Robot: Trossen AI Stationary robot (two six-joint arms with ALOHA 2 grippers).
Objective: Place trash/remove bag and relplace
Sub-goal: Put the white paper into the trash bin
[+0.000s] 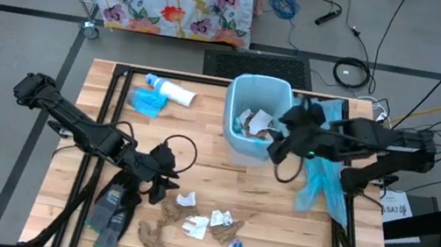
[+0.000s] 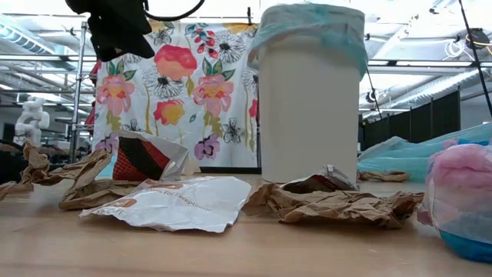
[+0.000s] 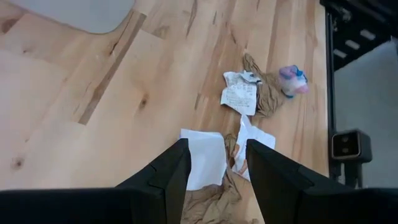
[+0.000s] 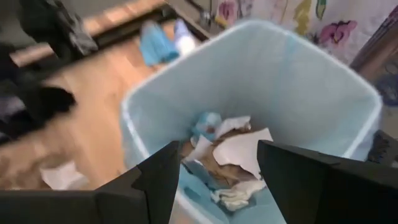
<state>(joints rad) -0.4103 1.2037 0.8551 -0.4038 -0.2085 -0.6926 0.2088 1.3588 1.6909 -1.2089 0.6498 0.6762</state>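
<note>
Pale-blue liner covers the rim of the bin (image 1: pixel 255 116), which stands upright near the far middle of the wooden table (image 1: pixel 200 142); inside lie white scraps and brown paper. Right gripper (image 1: pixel 275 143) hangs over the bin's near-right rim, fingers spread apart with nothing between them; the wrist view looks down past them onto the scraps in the bin (image 4: pixel 249 112). Left gripper (image 1: pixel 162 179) hovers above the near-centre table, fingers parted and empty, just beside the loose trash (image 1: pixel 203 224): crumpled brown wads, white paper scraps, one small wad with blue and pink bits (image 3: pixel 292 81) at the near edge. Dark grey gloves (image 1: pixel 113 208) lie on the table by the left arm. White tube-shaped bottle (image 1: pixel 172 91) rests on a blue cloth at far left. A spare blue bag (image 1: pixel 320 182) drapes over the table's right side.
</note>
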